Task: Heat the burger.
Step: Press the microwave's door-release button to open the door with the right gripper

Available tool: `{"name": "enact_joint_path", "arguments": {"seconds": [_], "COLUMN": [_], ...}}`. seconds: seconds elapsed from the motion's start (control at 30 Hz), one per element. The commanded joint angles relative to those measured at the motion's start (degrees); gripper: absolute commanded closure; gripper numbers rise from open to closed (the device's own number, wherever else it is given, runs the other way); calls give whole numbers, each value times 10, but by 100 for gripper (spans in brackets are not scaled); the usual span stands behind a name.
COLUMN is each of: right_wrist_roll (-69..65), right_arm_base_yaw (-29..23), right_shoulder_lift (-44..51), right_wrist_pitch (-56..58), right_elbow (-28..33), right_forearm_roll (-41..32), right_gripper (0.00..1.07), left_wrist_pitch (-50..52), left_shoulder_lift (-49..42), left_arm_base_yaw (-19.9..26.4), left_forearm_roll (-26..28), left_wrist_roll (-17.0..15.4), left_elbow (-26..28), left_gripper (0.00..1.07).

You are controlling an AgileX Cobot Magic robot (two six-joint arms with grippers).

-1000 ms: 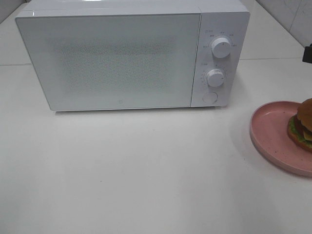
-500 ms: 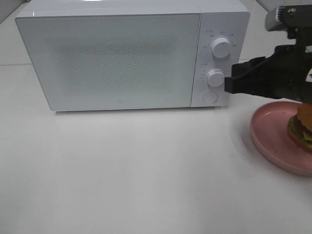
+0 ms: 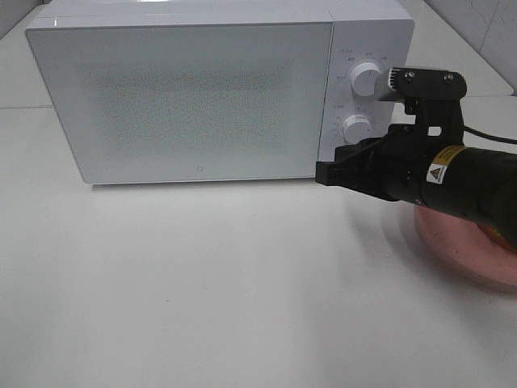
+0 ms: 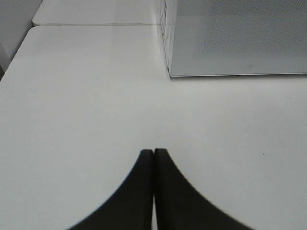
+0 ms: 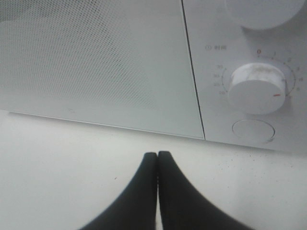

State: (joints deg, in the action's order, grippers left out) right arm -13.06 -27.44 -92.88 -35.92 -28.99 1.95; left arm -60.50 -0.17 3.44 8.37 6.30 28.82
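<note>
Exterior high view; entries run from the task's thing outward.

1. Burger: only a sliver visible. My right forearm covers the rest of it, on the pink plate (image 3: 452, 252). The plate's rim shows beneath that arm, to the right of the microwave (image 3: 186, 97).
2. Right gripper (image 3: 321, 173): my jaws are pressed together with nothing between them (the right wrist view shows the two fingers meeting in a single seam). The tips are low in front of the oven, near the line where the door (image 3: 194, 162) meets the control panel. I cannot tell whether they touch it.
3. Door: shut. The round button (image 5: 253, 130) sits just below the timer knob (image 5: 256, 90), a little to the panel side of my tips.
4. Left gripper (image 4: 153, 151): jaws together, empty, over the bare table (image 4: 72, 96), apart from the oven's near corner.

Step in hand, as I judge it: getting the oven open, with the burger not yet handled.

Next move calls for bringing my closed right tips onto the round button and pushing squarely, so they do not skid up onto the knob. After that, my arm should clear the door's swing.
</note>
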Motion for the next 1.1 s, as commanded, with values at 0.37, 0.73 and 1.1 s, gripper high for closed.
{"name": "enact_joint_path", "arguments": {"seconds": [0.37,0.73,1.1], "right_wrist_roll": [-186,-396,-464], "right_arm_base_yaw": [-2,-2,-2], "right_shoulder_lift": [-103,-149,-156], "right_wrist_pitch": [-155,-202,-189], "right_elbow": [0,0,-28], "right_forearm_roll": [3,3,-50], "right_gripper": [107,107,107], "left_wrist_pitch": [9,9,9], "left_shoulder_lift": [-13,-13,-13], "left_arm_base_yaw": [2,2,2], "left_forearm_roll": [2,2,2], "left_wrist_roll": [-2,-2,-2], "left_elbow": [-2,-2,-2], "left_gripper": [106,106,106]}}
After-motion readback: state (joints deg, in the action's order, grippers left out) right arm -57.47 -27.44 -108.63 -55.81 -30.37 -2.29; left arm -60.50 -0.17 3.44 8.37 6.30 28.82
